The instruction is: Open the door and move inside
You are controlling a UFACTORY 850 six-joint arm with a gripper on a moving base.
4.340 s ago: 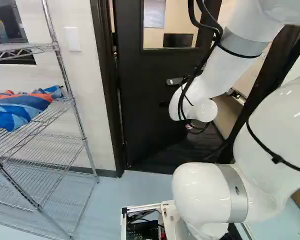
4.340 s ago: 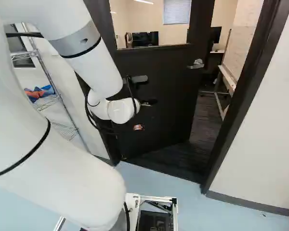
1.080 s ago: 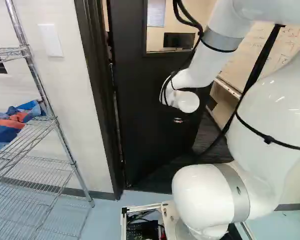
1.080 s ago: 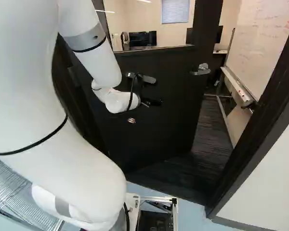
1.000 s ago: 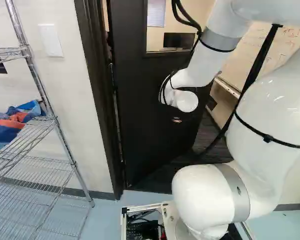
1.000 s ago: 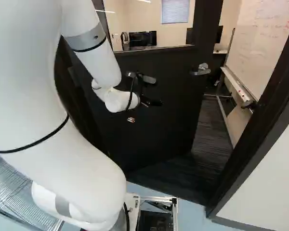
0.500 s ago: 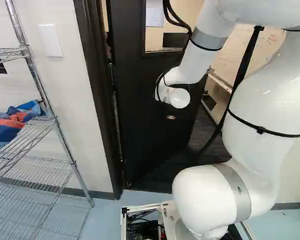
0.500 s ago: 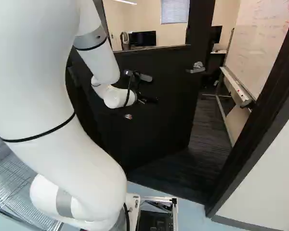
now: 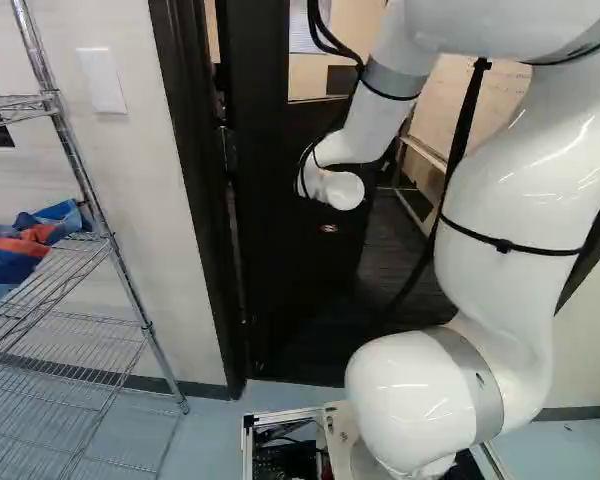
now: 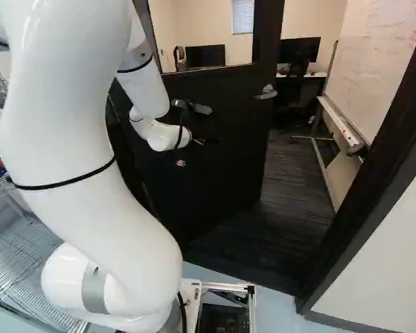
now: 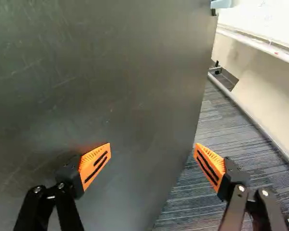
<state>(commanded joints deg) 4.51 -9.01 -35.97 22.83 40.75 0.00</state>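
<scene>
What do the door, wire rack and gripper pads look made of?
Door: dark satin finish, faint scuffs, soft sheen; painted metal or laminate, can't say which.
Wire rack: likely chromed steel, from its bright silvery shine.
Gripper pads: matt orange, ribbed; probably molded rubber or plastic.

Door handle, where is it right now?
In the right base view, the door handle is near the free edge of the door, below and right of the window.

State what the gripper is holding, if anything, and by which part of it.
Nothing is held: the gripper is open, its orange pads wide apart, and the dark door ahead is not gripped.
</scene>
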